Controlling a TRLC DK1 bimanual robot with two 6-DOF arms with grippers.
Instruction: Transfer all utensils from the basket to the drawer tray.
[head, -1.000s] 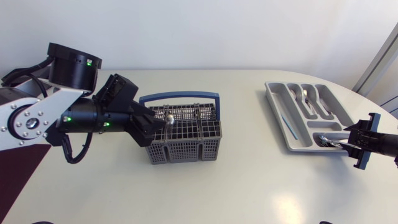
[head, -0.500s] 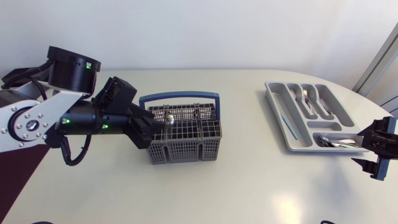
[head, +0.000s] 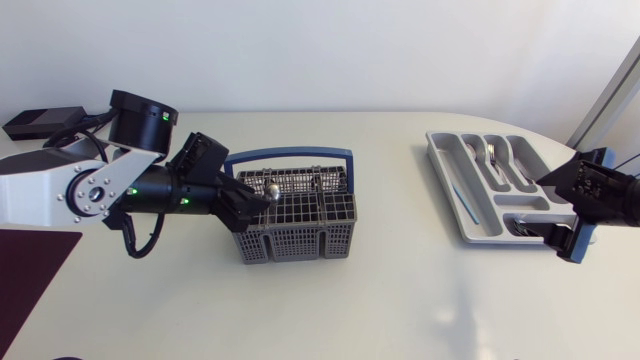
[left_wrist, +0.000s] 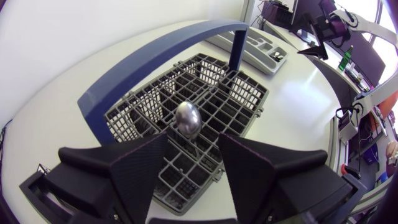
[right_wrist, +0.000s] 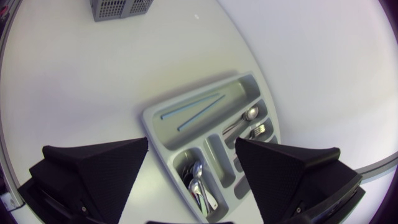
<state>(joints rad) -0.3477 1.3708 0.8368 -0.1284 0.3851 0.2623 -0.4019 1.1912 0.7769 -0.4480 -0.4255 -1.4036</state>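
The grey wire basket (head: 300, 235) with a blue handle (head: 290, 155) stands at the table's middle. One spoon's shiny bowl (head: 271, 187) sticks up out of it. My left gripper (head: 250, 205) is at the basket's left end. Its fingers are open, and the spoon (left_wrist: 188, 119) stands just ahead of their tips. The grey drawer tray (head: 440, 150) lies at the right. My right gripper (head: 558, 238) hangs open over the tray's near right corner, holding nothing. Below its fingers lie spoons (right_wrist: 198, 183) in one compartment of the tray (right_wrist: 149, 118).
Forks and spoons (head: 495, 155) lie in the tray's far compartments, and two thin blue sticks (right_wrist: 193, 109) in its long side slot. The basket (right_wrist: 121, 7) shows far off in the right wrist view. A dark mat (head: 25, 275) lies at the table's left edge.
My right gripper opened over the tray's near compartment, leaving a spoon there, drew back and then rose. My left arm shifted while its gripper stayed at the basket's left end.
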